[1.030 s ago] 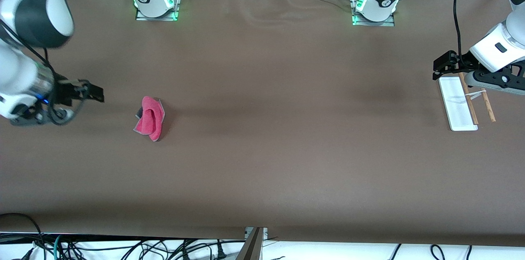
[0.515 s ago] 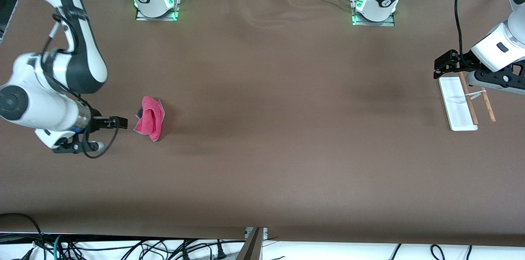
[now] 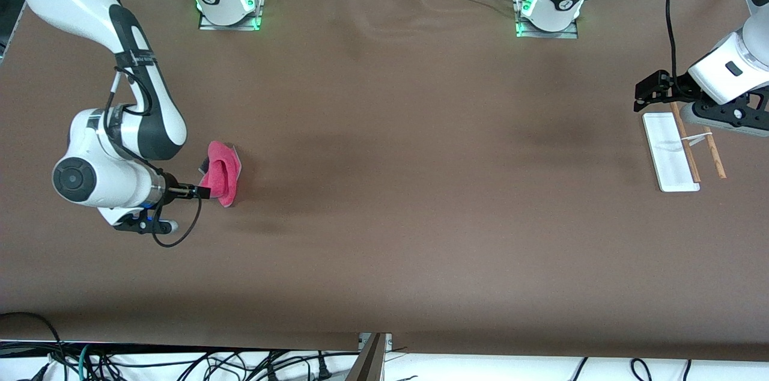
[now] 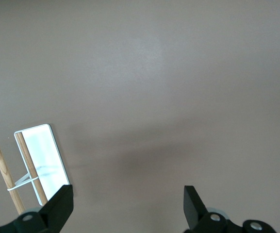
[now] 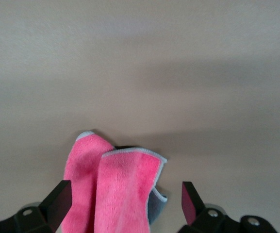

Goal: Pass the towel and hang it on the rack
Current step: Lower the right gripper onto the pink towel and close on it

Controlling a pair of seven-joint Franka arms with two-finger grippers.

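Observation:
The towel (image 3: pixel 221 174) lies crumpled on the brown table toward the right arm's end, pink face up with a dark grey edge showing. My right gripper (image 3: pixel 203 192) is open and low at the towel's edge; in the right wrist view the towel (image 5: pixel 114 187) lies between its two black fingertips (image 5: pixel 57 201). The rack (image 3: pixel 673 152), a white base with two thin wooden rods, stands at the left arm's end. My left gripper (image 3: pixel 646 94) is open and empty, hovering over the rack's end; the rack (image 4: pixel 38 160) shows in the left wrist view beside one fingertip.
The two arm bases (image 3: pixel 228 2) stand along the table's edge farthest from the front camera. A wide bare stretch of brown table (image 3: pixel 420 188) lies between the towel and the rack. Cables hang below the table's near edge.
My right arm has swung in from the table's end and lowered, bringing its open gripper up to the towel. The left arm has barely moved.

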